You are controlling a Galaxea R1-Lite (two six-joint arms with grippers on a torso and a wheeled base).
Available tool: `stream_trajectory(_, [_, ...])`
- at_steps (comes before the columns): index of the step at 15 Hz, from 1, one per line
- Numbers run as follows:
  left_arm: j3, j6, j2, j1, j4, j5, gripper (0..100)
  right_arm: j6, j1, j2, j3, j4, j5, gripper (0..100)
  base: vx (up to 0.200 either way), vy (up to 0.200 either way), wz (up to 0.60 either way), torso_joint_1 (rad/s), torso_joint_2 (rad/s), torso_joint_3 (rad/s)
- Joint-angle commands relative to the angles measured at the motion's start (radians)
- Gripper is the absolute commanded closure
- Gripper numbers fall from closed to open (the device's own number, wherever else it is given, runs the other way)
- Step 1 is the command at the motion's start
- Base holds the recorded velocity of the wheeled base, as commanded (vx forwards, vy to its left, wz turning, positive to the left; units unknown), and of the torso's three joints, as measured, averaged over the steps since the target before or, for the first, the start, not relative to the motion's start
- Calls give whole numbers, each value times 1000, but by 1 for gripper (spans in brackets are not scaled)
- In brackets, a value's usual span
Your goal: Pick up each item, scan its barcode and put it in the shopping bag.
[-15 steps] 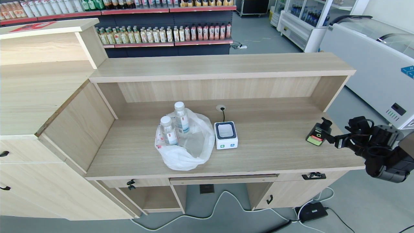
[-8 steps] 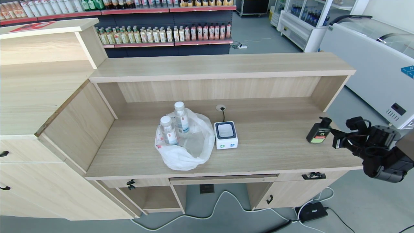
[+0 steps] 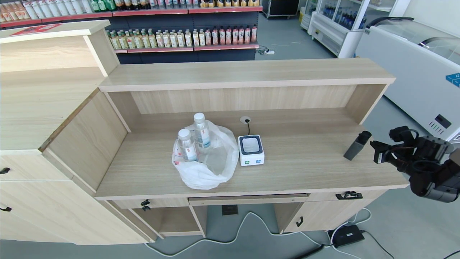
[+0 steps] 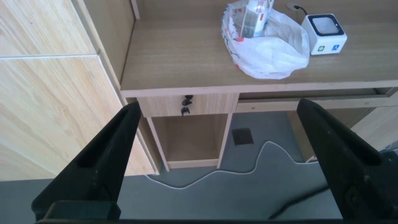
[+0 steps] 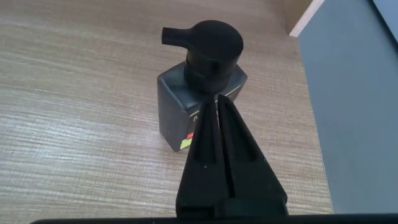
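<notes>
A pale wooden counter [image 3: 309, 169] holds a white plastic shopping bag [image 3: 212, 169] mid-frame. The dark grey pump bottle [image 3: 354, 147] stands far right, beside the right gripper [image 3: 374, 151]. Left wrist view: left gripper [image 4: 227, 155] spread wide. Right wrist view: fingers [image 5: 208, 143] pressed together before the bottle.

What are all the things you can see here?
counter: one, light wood, in front.
shopping bag: one, white, middle of the counter.
water bottles: two, clear with white caps, in the shopping bag.
scanner: one, white, right of the bag.
pump bottle: one, dark grey, counter's right end.
drink bottles: many, mixed colours, red shelves behind.
freezer: one, white, far right.
left tool: one, black, open, off the counter's left front.
right tool: one, black, shut, at the pump bottle.
</notes>
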Motion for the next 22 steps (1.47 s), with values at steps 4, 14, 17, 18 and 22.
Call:
stream_trajectory(4, [0, 0, 0, -2, 0, 0, 0, 7, -51, -54, 16, 4, 4, 0, 0, 0, 0, 0, 0, 0])
stream_trajectory(14, [0, 0, 0, 0, 0, 0, 0, 64, 2, 110, -162, 48, 24, 0, 0, 0, 0, 0, 0, 0])
stream_trajectory(17, [0, 0, 0, 0, 0, 0, 0, 62, 35, 147, -226, 84, 40, 0, 0, 0, 0, 0, 0, 0])
stream_trajectory(18, [0, 0, 0, 0, 0, 0, 0, 62, 45, 156, -249, 94, 43, 0, 0, 0, 0, 0, 0, 0])
stream_trajectory(22, [0, 0, 0, -2, 0, 0, 0, 62, 79, 199, -367, 142, 43, 0, 0, 0, 0, 0, 0, 0])
